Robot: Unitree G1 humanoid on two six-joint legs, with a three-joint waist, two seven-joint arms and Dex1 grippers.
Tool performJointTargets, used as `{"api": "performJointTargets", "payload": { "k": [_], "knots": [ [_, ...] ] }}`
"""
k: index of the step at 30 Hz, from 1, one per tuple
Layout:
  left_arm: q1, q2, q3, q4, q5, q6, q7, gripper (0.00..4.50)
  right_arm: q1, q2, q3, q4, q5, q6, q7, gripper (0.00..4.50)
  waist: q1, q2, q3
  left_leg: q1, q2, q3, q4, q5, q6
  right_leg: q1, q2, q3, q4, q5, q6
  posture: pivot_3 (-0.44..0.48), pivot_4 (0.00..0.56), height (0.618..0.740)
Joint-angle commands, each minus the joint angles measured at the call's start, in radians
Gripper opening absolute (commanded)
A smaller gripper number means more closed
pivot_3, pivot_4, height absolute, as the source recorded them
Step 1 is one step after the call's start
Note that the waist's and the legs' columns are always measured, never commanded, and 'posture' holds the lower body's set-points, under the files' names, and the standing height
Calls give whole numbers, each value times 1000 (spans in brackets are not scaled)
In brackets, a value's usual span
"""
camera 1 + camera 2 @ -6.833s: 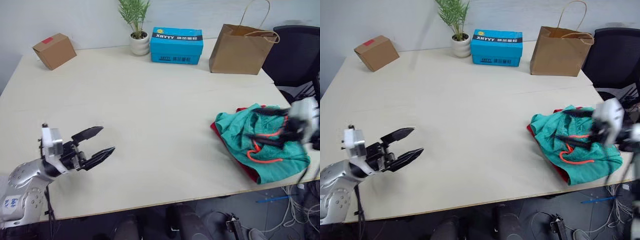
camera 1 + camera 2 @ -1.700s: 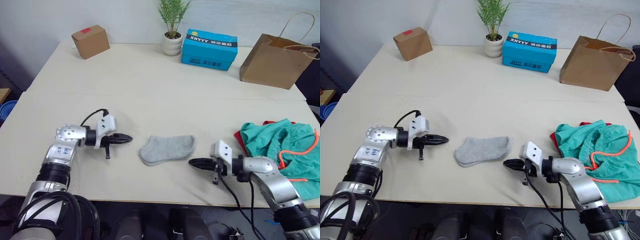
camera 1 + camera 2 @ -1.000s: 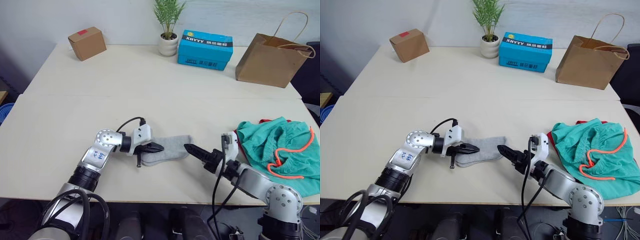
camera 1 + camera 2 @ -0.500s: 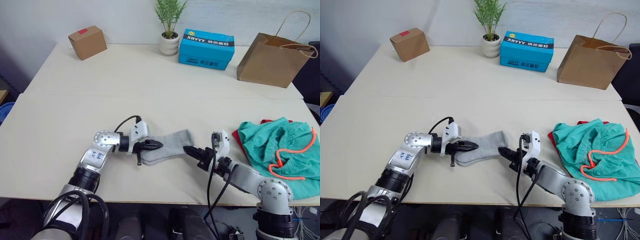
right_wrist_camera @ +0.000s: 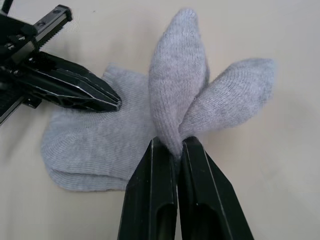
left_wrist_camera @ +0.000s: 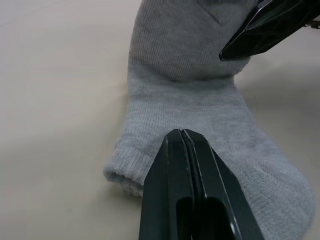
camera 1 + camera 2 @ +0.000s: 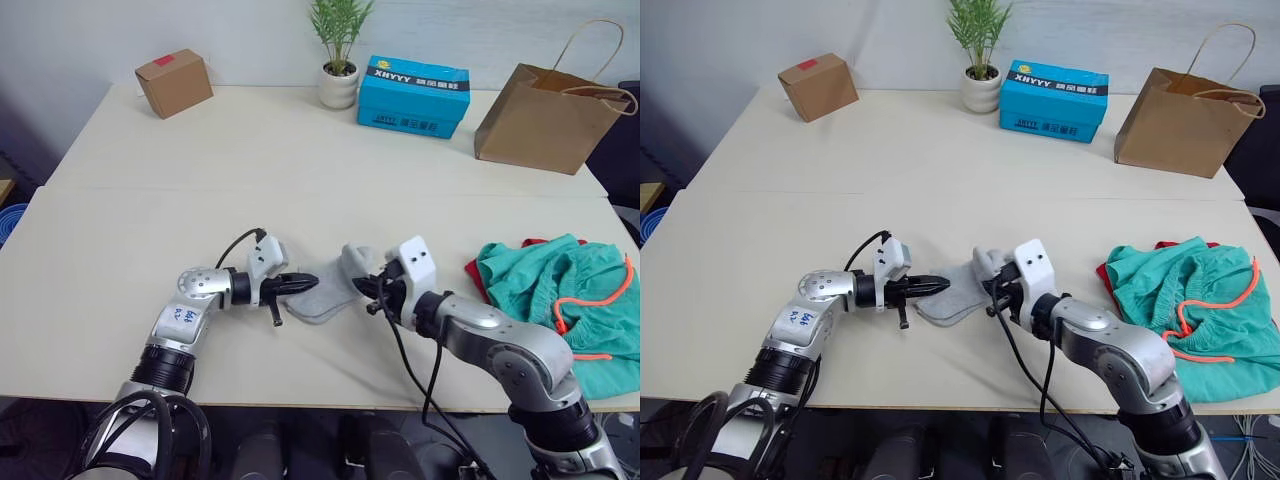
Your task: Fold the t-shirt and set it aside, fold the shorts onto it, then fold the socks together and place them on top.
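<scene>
Pale wooden bench (image 7: 150, 200) carries all the items. At the front centre lie the socks (image 7: 330, 290), light grey. Left gripper (image 7: 305, 281) has its fingers pressed together, pinning the cuff end flat. Right gripper (image 7: 366, 291) has its fingers clamped on the toe ends, which stand lifted and bent over toward the cuff. Right of the socks, teal shorts (image 7: 560, 300) lie bunched over the red t-shirt (image 7: 476, 273). Judgement: both garments appear stacked; sock fold is under way, placement remains. Beyond stand a plant (image 7: 341, 50), blue box (image 7: 415, 82), paper bag (image 7: 535, 105) and cardboard box (image 7: 174, 83).
</scene>
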Motion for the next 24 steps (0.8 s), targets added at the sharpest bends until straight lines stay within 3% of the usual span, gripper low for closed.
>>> {"api": "performJointTargets", "payload": {
  "k": [1, 19, 24],
  "knots": [
    [4, 8, -3, -24, -4, 22, 1, 0, -37, 6, 47, -50, -49, 10, 39, 9, 0, 0, 0, 0, 0, 0, 0, 0, 0, 0, 0, 0, 0, 0, 0, 0, 150, 740],
    [26, 12, 9, -22, -26, 91, 12, 0, -202, 39, 162, 129, -222, -66, 363, 9, -3, 0, 0, 1, 0, 0, 0, 0, 0, 0, 0, 0, 1, 0, 0, 0, 150, 740],
    [24, 25, -10, 9, 21, 0, 30, 0, -221, 68, 171, 189, -192, -8, 434, 9, -2, 0, 0, 1, 0, 0, 0, 0, 0, 0, 0, 0, 1, 0, 0, 0, 150, 740]
  ]
}}
